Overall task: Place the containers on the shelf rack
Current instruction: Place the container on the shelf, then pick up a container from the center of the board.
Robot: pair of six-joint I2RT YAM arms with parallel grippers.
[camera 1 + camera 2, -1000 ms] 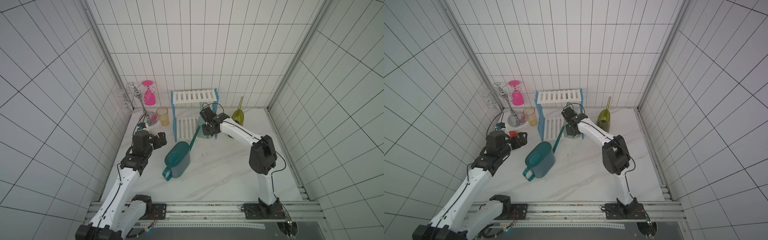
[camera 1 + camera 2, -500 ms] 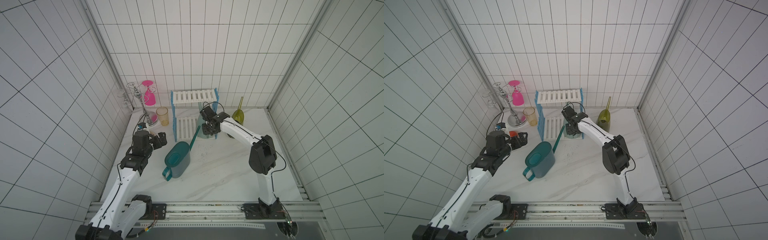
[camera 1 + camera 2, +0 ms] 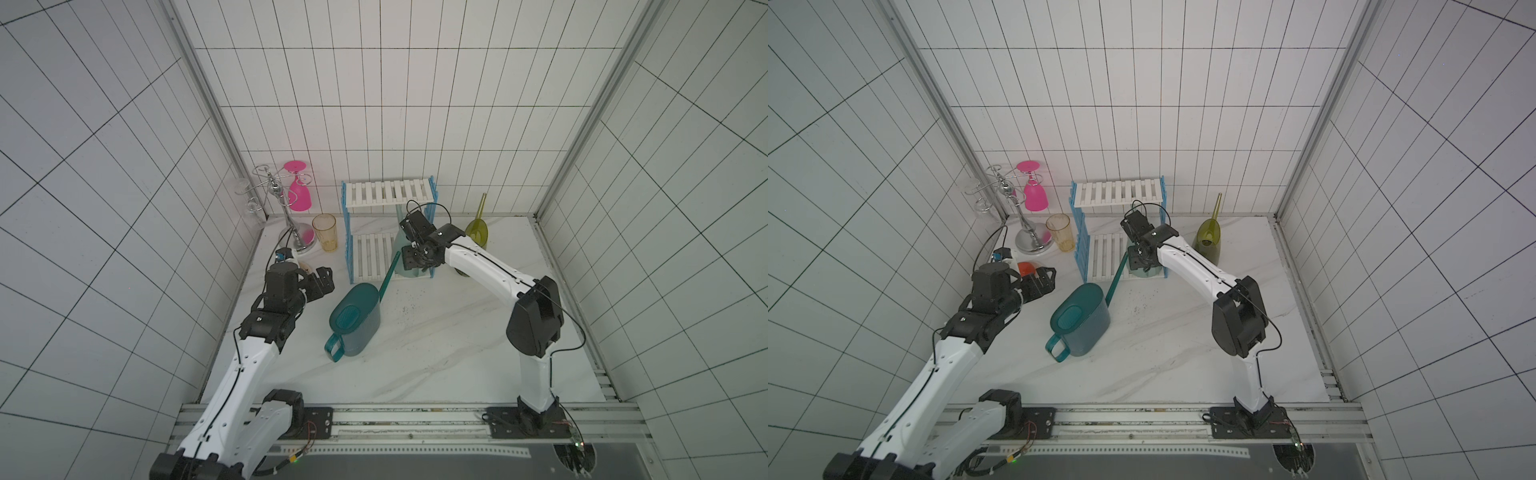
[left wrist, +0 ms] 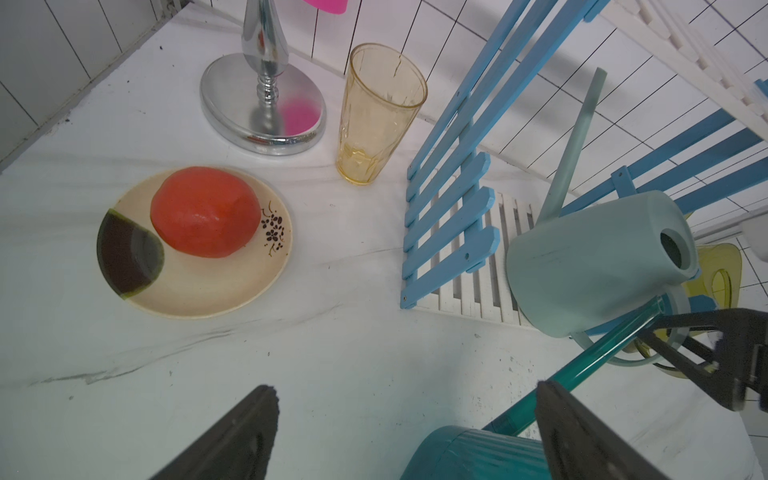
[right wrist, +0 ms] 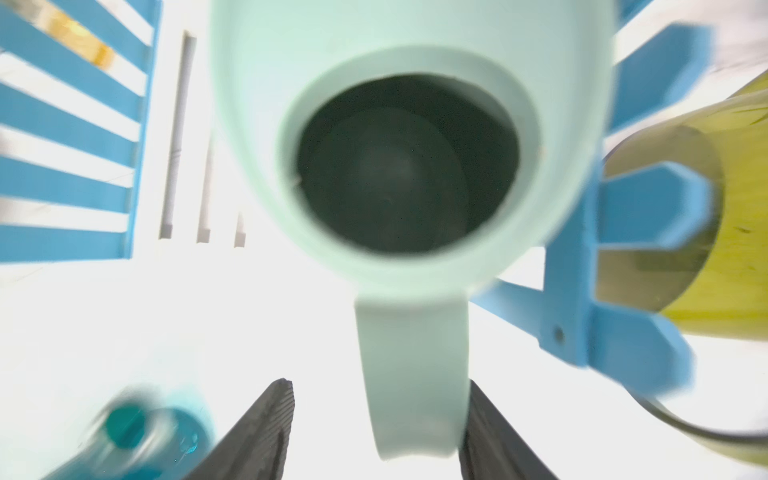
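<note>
Here, your right pincer [image 5: 380,384] sits at the front of the rack [image 3: 388,193], jaws parted on either side of the loop handle of the mint watering can [image 4: 598,257]; one finger stands clear of the handle, the other lies just against it, and you cannot tell whether it touches. The mint can is on the lower shelf, at the end by the blue side frame, with its spout rising toward the upper shelf. The olive can [image 3: 478,235] stands on the table [image 3: 436,353] just outside that frame. The teal can [image 3: 355,320] is on the table in front of the rack, its spout reaching up to the lower shelf's front edge. Your left pincer [image 4: 407,386] hovers beside the teal can, jaws spread wide and holding nothing; past it you see a plate [image 4: 199,291] with a red fruit [image 4: 203,212].
</note>
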